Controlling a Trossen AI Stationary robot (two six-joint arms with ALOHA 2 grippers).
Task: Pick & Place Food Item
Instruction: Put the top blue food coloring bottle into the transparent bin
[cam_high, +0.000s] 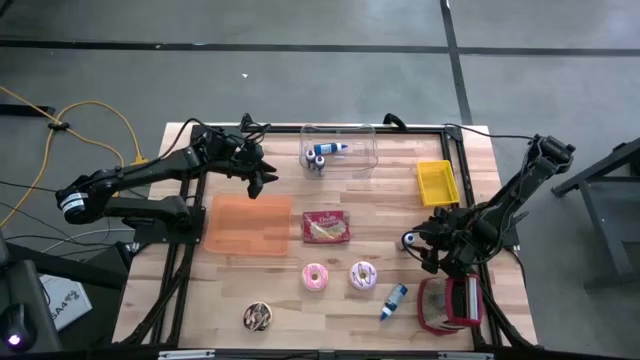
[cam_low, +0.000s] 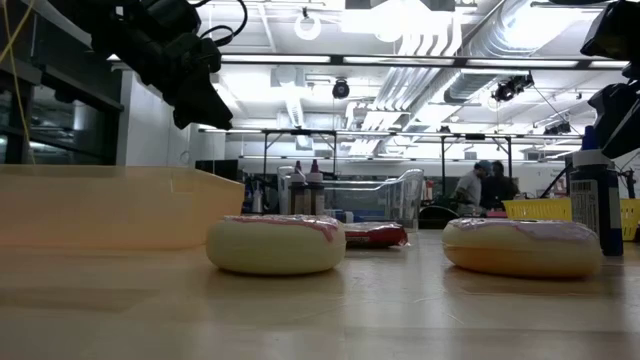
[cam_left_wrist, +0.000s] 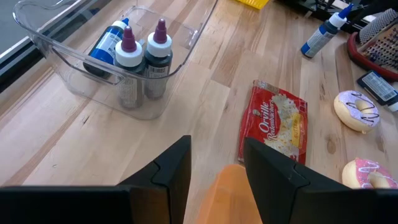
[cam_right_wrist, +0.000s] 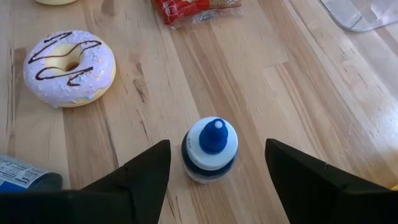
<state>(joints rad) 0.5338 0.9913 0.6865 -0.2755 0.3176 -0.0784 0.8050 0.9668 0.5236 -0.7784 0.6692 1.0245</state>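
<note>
A red popcorn packet (cam_high: 327, 227) lies flat at the table's middle, with a pink-iced donut and a lavender-iced one on the wood nearer the front. My right gripper (cam_high: 418, 246) is open and slants down over a small upright bottle with a white cap and blue tip (cam_right_wrist: 210, 149). The bottle stands on the table between the fingers and apart from both. My left gripper (cam_high: 262, 178) hangs open above the far edge of an orange tray (cam_high: 247, 225), with nothing between its fingers (cam_left_wrist: 171, 171).
A clear bin (cam_high: 340, 148) with bottles stands at the far middle, a yellow bin (cam_high: 437, 182) at the far right. A red basket (cam_high: 450, 305) and a lying blue bottle (cam_high: 393, 300) are at the near right, a brown pastry (cam_high: 258, 317) near the front edge.
</note>
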